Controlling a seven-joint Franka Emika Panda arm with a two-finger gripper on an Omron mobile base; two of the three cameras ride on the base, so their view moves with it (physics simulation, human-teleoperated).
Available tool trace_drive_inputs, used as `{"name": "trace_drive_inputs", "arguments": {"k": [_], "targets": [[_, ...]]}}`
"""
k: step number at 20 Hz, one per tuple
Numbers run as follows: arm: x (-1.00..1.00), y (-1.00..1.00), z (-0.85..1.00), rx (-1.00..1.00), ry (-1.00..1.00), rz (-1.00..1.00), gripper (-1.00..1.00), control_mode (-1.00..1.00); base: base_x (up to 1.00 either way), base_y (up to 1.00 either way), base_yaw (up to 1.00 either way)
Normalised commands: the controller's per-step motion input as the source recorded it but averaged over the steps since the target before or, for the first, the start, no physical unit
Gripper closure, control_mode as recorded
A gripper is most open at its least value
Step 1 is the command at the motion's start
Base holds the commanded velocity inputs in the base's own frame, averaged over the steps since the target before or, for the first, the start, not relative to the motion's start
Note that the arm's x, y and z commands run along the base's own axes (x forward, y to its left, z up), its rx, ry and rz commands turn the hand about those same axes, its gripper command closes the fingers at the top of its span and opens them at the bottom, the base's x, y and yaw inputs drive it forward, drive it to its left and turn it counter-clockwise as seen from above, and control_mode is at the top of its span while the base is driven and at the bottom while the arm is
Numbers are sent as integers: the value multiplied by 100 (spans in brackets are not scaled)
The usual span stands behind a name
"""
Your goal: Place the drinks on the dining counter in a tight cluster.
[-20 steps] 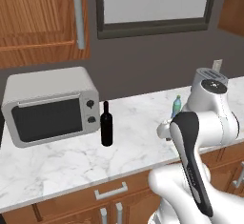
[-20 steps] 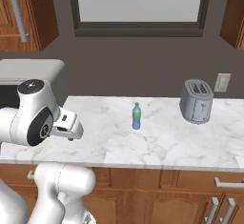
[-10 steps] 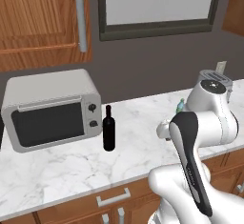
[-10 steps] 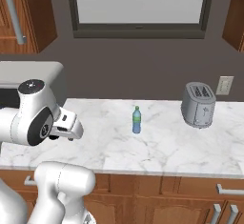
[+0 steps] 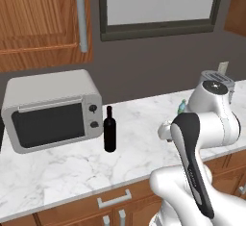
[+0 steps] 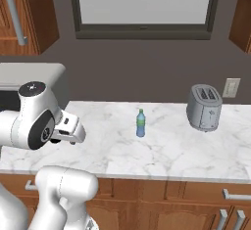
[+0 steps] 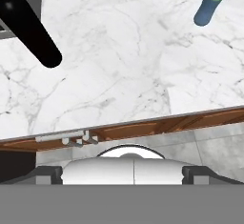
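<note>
Tall black glass wine bottle (image 7: pixel 28 30): in the hand view we see its neck and cap cut off at the upper left edge. Small blue plastic water bottle (image 5: pixel 182 106): in the left base view the white robot arm (image 5: pixel 211 119) covers all but its green top; in the hand view the top edge crops its cap. Grey box-shaped microwave (image 6: pixel 29 80): in the right base view the arm hides most of it.

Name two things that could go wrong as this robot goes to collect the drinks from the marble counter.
1. The wine bottle stands tall and narrow, right beside the microwave; a sideways nudge from the open tool could topple it or jam it against the oven.
2. The water bottle is small and stands alone on the marble counter, and the arm partly hides it in the left base view; a misjudged approach might knock it over.
</note>
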Motion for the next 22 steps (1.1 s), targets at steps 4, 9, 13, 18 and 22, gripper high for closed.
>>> {"name": "trace_drive_inputs", "arguments": {"k": [4, 9, 13, 18, 22], "targets": [[0, 0, 0, 0, 0, 0, -100, 100, 0, 0, 0], [38, 47, 11, -5, 14, 0, -100, -100, 0, 0, 0], [46, 65, 23, -11, 26, 3, -100, -100, 0, 0, 0], [31, 53, 2, -3, 12, 12, -100, -100, 0, 0, 0], [2, 68, -9, 3, -4, 36, -100, -100, 0, 0, 0]]}}
